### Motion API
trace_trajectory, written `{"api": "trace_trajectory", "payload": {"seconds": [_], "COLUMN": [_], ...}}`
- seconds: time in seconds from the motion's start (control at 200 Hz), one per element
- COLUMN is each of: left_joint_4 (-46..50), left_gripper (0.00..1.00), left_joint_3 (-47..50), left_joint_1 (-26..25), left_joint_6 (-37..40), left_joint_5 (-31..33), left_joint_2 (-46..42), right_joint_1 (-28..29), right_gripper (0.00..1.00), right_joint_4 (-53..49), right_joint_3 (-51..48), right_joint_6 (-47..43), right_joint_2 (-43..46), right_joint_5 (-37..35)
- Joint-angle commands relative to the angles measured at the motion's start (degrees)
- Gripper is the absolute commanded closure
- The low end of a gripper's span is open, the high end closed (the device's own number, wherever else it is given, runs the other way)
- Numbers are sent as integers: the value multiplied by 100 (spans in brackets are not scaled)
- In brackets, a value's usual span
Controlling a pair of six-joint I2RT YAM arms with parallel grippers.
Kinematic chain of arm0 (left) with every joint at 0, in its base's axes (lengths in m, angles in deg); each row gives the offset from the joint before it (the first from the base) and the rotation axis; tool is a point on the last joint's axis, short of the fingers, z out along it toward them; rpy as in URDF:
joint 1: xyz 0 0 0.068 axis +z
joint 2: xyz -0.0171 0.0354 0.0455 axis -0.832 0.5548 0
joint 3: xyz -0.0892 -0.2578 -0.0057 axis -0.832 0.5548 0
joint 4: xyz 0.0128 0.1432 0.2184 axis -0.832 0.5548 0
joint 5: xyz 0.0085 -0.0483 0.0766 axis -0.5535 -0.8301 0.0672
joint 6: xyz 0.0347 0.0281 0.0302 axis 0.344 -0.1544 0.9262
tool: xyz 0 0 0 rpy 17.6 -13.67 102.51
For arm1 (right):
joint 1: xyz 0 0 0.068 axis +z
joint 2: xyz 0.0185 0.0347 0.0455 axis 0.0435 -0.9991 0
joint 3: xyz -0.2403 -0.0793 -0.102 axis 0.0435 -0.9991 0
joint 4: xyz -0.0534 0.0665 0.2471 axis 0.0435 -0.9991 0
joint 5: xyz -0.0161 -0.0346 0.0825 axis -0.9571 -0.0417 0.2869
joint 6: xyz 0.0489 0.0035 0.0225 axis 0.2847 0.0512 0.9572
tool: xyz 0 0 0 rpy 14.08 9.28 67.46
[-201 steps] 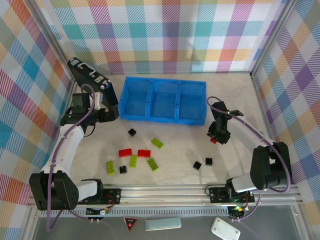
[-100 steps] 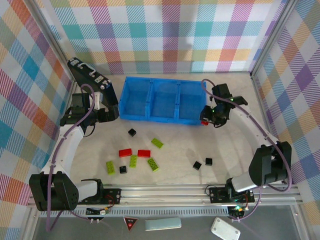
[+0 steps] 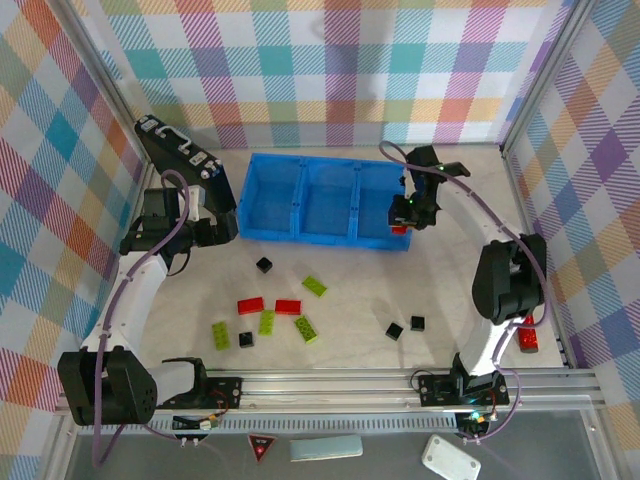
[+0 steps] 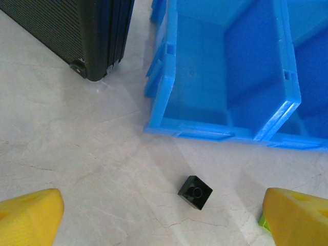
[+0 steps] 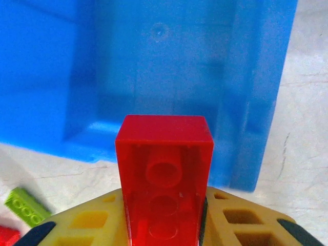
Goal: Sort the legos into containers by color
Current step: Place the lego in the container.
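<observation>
A black ribbed hard case with metal clasps (image 3: pixel 180 150) lies aslant at the far left of the pale marbled tabletop (image 3: pixel 445 285), near the plaid-patterned wall (image 3: pixel 330 70). A small red object (image 3: pixel 527 338) rests well apart, near the tabletop's right edge

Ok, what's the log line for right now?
right jaws: shut on red lego | place: near edge of blue tray, right end | left jaws: open, facing black lego
</observation>
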Motion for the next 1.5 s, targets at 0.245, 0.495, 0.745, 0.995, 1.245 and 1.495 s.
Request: {"api": "trace_trajectory", "payload": {"seconds": [0.245,0.495,0.745,0.995,1.245,1.495], "left_joint_4": [-4,24,41,74,75,75], "left_gripper": [1,0,0,0,0,0], "left_joint_3": [24,30,31,30,28,48], "left_joint_1": [55,55,55,55,55,55], "left_joint_6": [65,98,103,117,118,120], "left_joint_5": [107,142,176,182,182,182], "left_joint_2": [-37,-37,-46,-49,-75,-77], "right_joint_1": [37,35,35,38,25,20], "right_gripper": [65,65,65,65,65,64], "right_joint_4": [-420,-520,-723,-770,-916,-1100], "right_joint_3": [597,1015,1597,2226,2922,3691], "right_joint_6": [-515,-682,-825,-709,-813,-1000], "right_joint_2": [-455,-877,-1280,-1621,-2269,-2983], "right_joint_5": [-885,-1330,-1680,-913,-745,-623]}}
